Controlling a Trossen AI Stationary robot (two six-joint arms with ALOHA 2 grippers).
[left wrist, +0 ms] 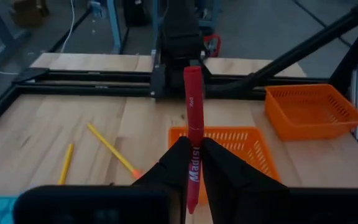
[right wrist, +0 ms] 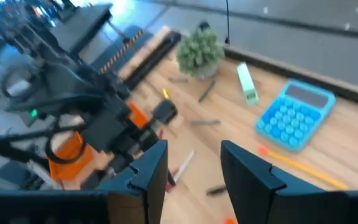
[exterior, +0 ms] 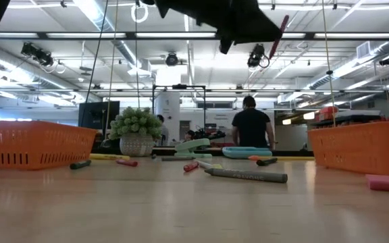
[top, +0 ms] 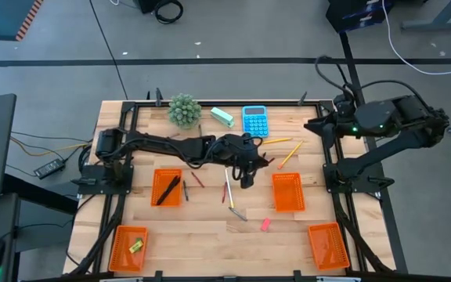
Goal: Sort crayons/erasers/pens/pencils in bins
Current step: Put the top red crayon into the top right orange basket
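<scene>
The left gripper [left wrist: 193, 163] is hanging above the middle of the table, its fingers [left wrist: 229, 171] clamped on a red crayon [left wrist: 192, 124] that is sticking out forward past the tips. In the left wrist view a bin [left wrist: 253, 144] is lying just beyond and under the crayon, a second bin [left wrist: 312, 111] is sitting farther off beside it, and two pencils [left wrist: 112, 148] are lying on the bare wood to the side. From above, a grey crayon [top: 238, 214] and a pink eraser [top: 265, 224] are resting on the table's near half, a bin [top: 167, 187] with black pens [top: 168, 190] is lying under the left arm, and a corner bin [top: 128, 247] is holding a yellow-green eraser [top: 136, 246]. Farther back, a blue calculator [top: 255, 121], a mint-green block [top: 221, 116] and a small plant [top: 184, 110] are standing along the far edge. The right gripper [right wrist: 194, 165] is moving, raised over the table's far right corner, its fingers standing apart and holding nothing.
</scene>
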